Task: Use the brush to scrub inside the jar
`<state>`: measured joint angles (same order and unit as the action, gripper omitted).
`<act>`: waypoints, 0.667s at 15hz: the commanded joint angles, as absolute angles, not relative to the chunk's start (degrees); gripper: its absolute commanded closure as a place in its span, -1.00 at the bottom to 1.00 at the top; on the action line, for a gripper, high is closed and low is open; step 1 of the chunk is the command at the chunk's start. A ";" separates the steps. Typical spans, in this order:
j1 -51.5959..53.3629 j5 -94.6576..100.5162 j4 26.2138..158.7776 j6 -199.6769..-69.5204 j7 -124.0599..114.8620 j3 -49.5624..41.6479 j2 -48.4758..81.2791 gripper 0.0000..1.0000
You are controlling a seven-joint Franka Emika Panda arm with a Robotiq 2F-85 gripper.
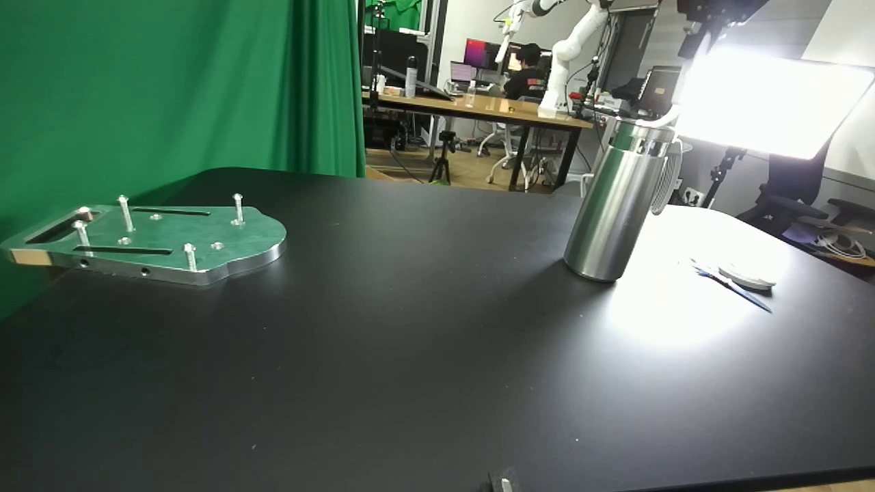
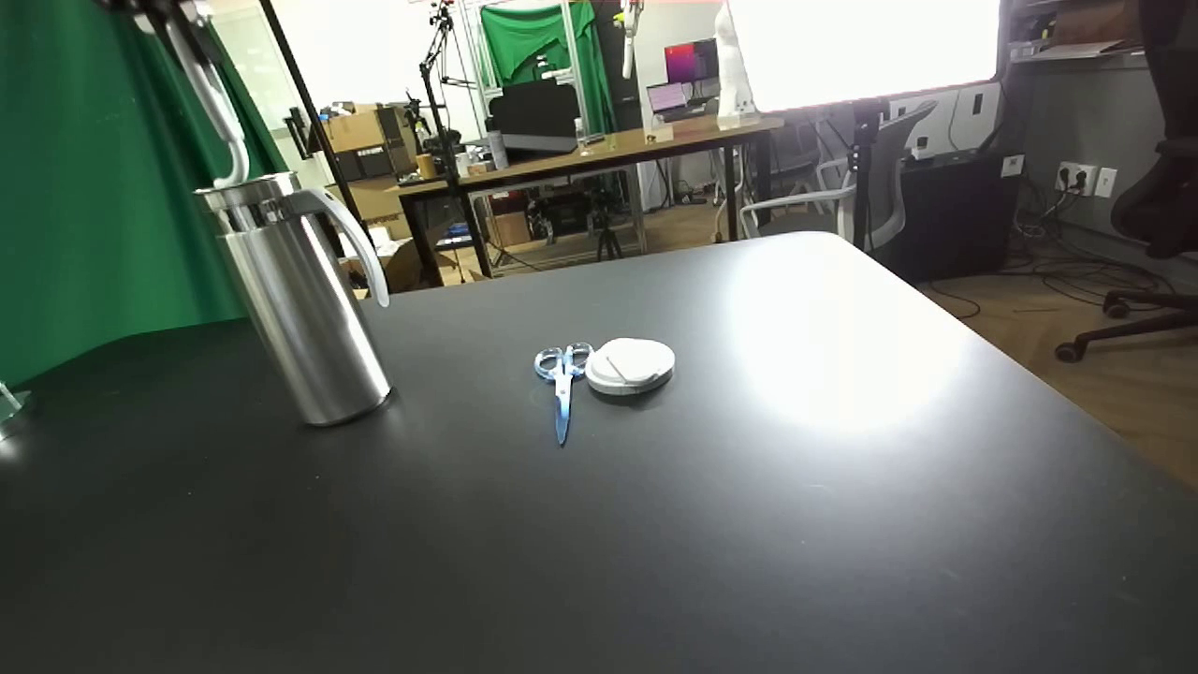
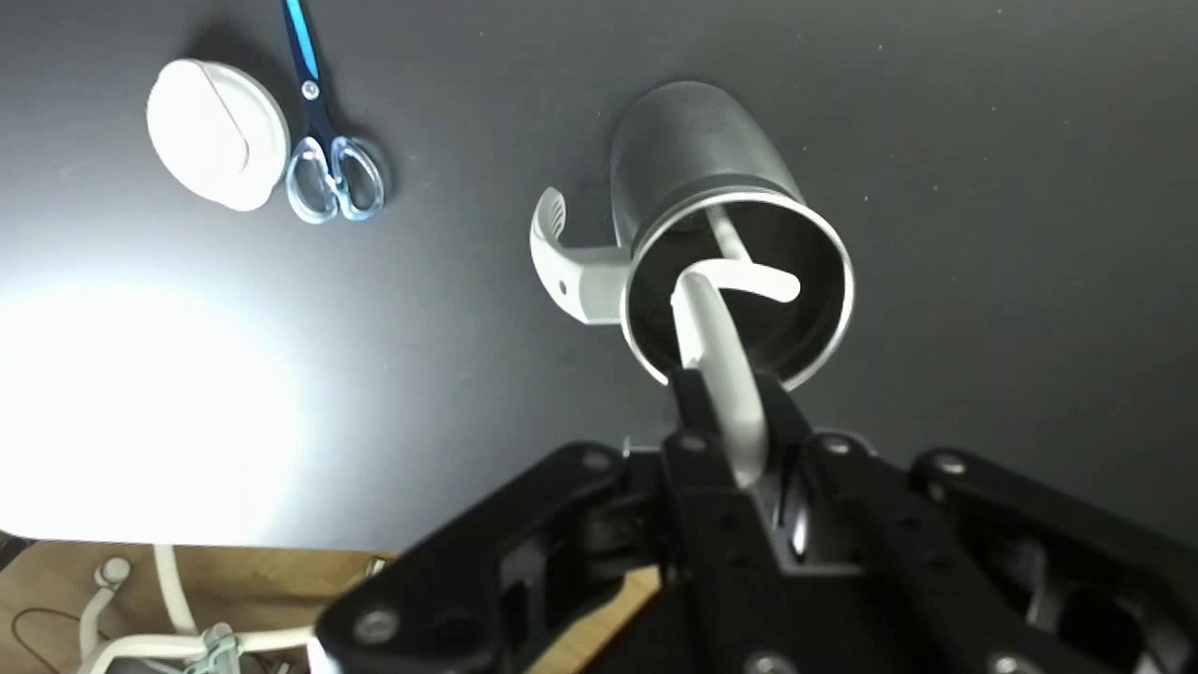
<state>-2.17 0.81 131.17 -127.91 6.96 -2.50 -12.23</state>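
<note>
the jar (image 2: 307, 323), brushed steel with a pale curved handle (image 2: 359, 241), stands on its base at the left in an exterior view, open at the top. the white brush (image 3: 719, 351), bent along its length, reaches down inside, its head hidden.

One brushed-steel jug (image 2: 304, 318), standing on a black tabletop (image 2: 655, 552); pale jug handle (image 2: 351, 229) toward picture right. One brush (image 2: 223, 120), white, its bent shaft reaching the jug's mouth (the working end is hidden from here). One gripper (image 2: 182, 30), black, cut off by the top edge, clasping the brush. One pair of scissors (image 2: 562, 384), clear finger loops, blue blades together, lying just beside a white lid-like disc (image 2: 630, 365); contact between them cannot be told. Surroundings: green curtain (image 2: 75, 215), at left; cardboard boxes (image 2: 356, 131), stacked; wooden-topped desk (image 2: 618, 145); light panel (image 2: 866, 47), glaring white, its reflection spread on the tabletop; wall socket (image 2: 1074, 179); black office chair (image 2: 1170, 206), cropped at the right edge.
</note>
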 commanded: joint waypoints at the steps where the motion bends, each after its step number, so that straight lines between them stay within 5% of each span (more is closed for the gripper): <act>1: -2.63 0.90 131.50 -130.01 5.89 -3.13 -7.64 0.93; 10: -2.42 0.14 130.15 -128.26 6.17 -2.81 -10.03 0.93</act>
<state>-2.71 0.25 131.01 -130.56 6.92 -2.98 -7.51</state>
